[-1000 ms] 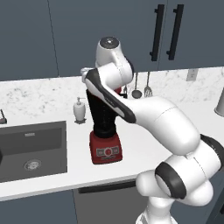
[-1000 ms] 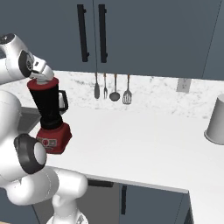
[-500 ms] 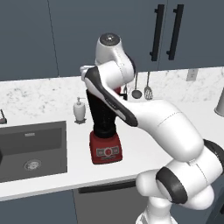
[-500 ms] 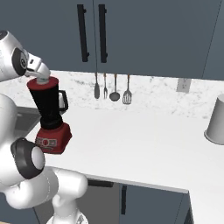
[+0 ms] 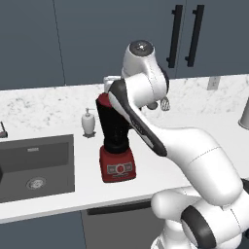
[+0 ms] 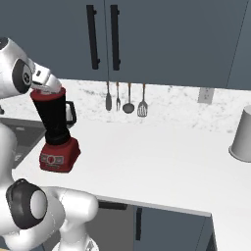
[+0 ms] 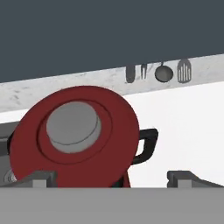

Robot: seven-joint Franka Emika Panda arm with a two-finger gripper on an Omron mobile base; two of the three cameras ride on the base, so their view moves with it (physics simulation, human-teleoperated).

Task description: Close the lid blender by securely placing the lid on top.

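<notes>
The blender (image 5: 115, 141) stands on the white counter (image 6: 162, 162), its dark jar upright on the red base with the control panel facing forward. The left base view shows what lies to its side — a small white soap dispenser (image 5: 88, 122) just beside the jar and a dark sink (image 5: 36, 165) set into the counter further left. There the arm crosses in front of the jar's top and hides most of the rim.

The right base view looks from the other side: the jar's side handle (image 6: 71, 113) shows, as do four utensils (image 6: 126, 98) hanging on the wall behind and a grey canister (image 6: 242, 133) well apart at the far right. A red rim sits at the jar's top, just under the white hand.

The hand view looks down on the lid (image 7: 74, 135) — a round red disc with a grey knob (image 7: 73, 127) in its centre. It covers the jar's mouth, with the handle sticking out to its right.

The gripper (image 7: 111, 178) is above the lid with its two finger tips (image 7: 39, 178) spread wide apart and nothing between them. The left tip lies over the lid's near edge, while the right tip is over bare counter.
</notes>
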